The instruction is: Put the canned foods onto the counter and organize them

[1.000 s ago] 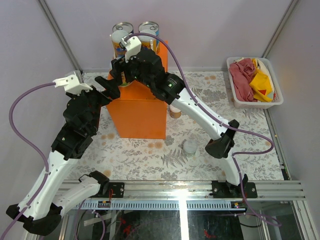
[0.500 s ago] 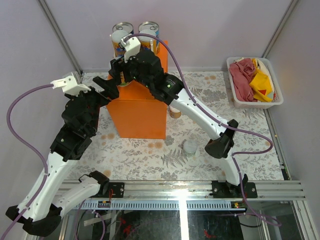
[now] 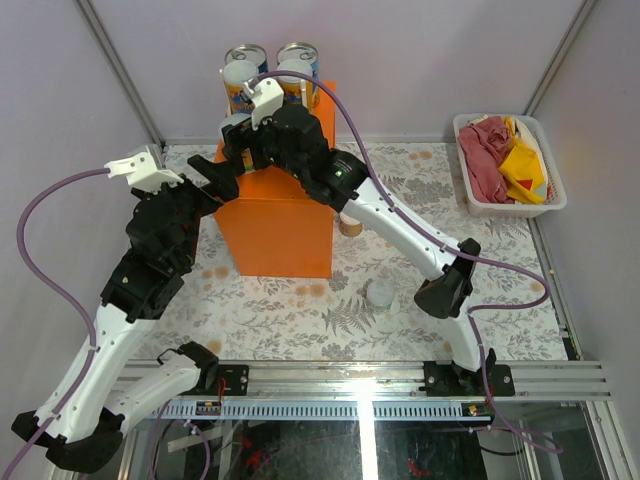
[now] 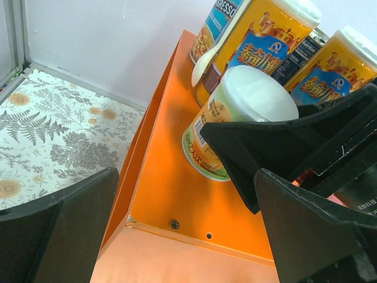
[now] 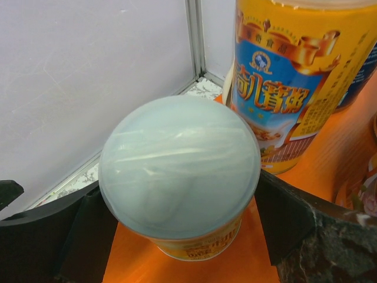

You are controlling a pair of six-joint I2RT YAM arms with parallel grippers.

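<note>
**Top view:** fixed high at the near edge, looking down and forward over the whole scene.
**Left wrist view:** close and low beside the orange worktop (image 4: 171, 194), facing along its top.
**Right wrist view:** closest of the three, just above the pale-lidded can (image 5: 179, 159).
All three views share that can and worktop.

The flat table top, covered with a white sheet printed with grey fern and brown flower patterns (image 3: 500, 280), carries 4 items.

1. The large bright orange rectangular box (image 3: 280, 235) stands left of centre, towards the far edge.
2. A short cylindrical can with a brownish top (image 3: 350, 226) stands just beside the box's right face, partly hidden.
3. A short cylindrical can with a pale lid (image 3: 380, 292) stands upright nearer the front, apart from the box.
4. The white plastic basket (image 3: 556, 205) sits at the far right corner.
</note>
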